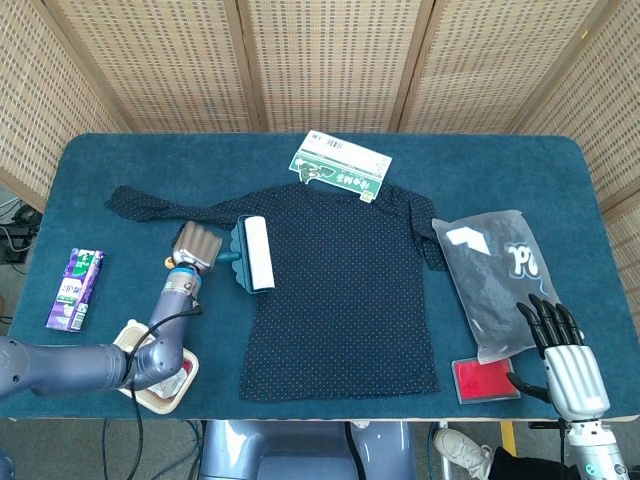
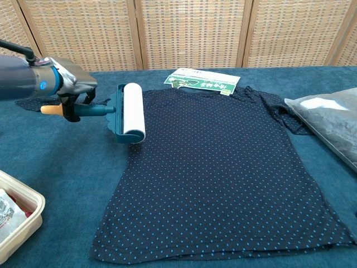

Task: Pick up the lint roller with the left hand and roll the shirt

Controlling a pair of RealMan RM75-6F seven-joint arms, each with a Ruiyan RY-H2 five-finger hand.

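while your left hand (image 1: 196,245) grips the teal handle of the lint roller (image 1: 252,254), the white roll lies along the left edge of the dark dotted shirt (image 1: 345,290), about level with the armpit where the left sleeve runs off toward the far left of the table (image 1: 120,180); from the chest camera you can see the fingers (image 2: 78,84) curled over the handle, its orange end poking out on the outer side of the hand (image 2: 71,85), and the roller (image 2: 129,111) sitting half on the shirt (image 2: 223,167) and half over the blue cloth; whether the roll presses on the fabric or hovers just above it cannot be told; your right hand (image 1: 560,350) waits at the near right corner, fingers spread and pointing away from you, holding nothing, just beside a red flat case (image 1: 486,379) and the near end of a grey plastic bag (image 1: 495,280) with dark clothing inside; the shirt is spread flat in the middle of the table, collar toward the far side, where a green and white packet (image 1: 340,166) lies partly on the neckline; a purple packet (image 1: 76,289) rests near the left edge; a cream tray (image 1: 165,395) with something red and white in it sits at the near left, partly covered by your left arm.
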